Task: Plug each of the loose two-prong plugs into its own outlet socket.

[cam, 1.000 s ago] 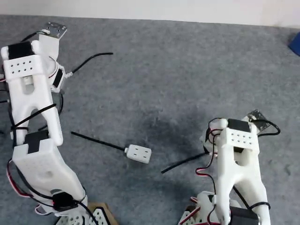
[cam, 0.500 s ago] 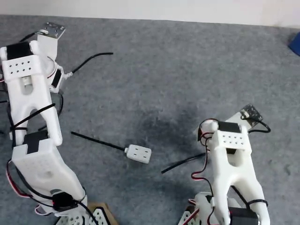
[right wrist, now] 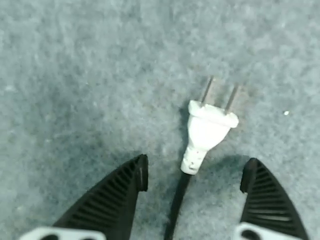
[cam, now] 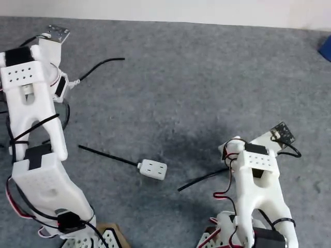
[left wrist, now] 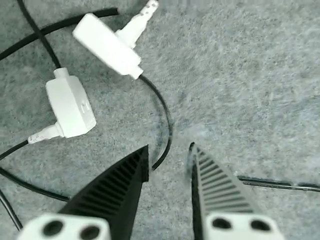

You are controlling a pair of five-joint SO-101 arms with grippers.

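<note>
Right arm [cam: 257,178]: over the last second it had swayed a little toward the socket, then settled back nearer its own base.
Right jaws: spread wide and holding nothing, poised just above the desk [cam: 207,77].
Plug [right wrist: 209,131]: lay flat on the grey desk under the right arm, prongs pointing away from the jaws. Its cord end sat between the two tips and looked untouched.
Plug cord [cam: 201,179]: ran out from beneath the right arm toward the socket, where it had been before.
Socket [cam: 153,169]: rested between the two arms, apart from the plug. It had not shifted, nor had its thin black lead [cam: 106,155].
Left arm [cam: 32,111]: had hardly stirred.
Left jaws: parted a little, empty, over a loop of black cord [left wrist: 165,125].
White blocks: one [left wrist: 105,45] and another [left wrist: 70,107] lay close together on black cords, beyond the left jaws.
</note>
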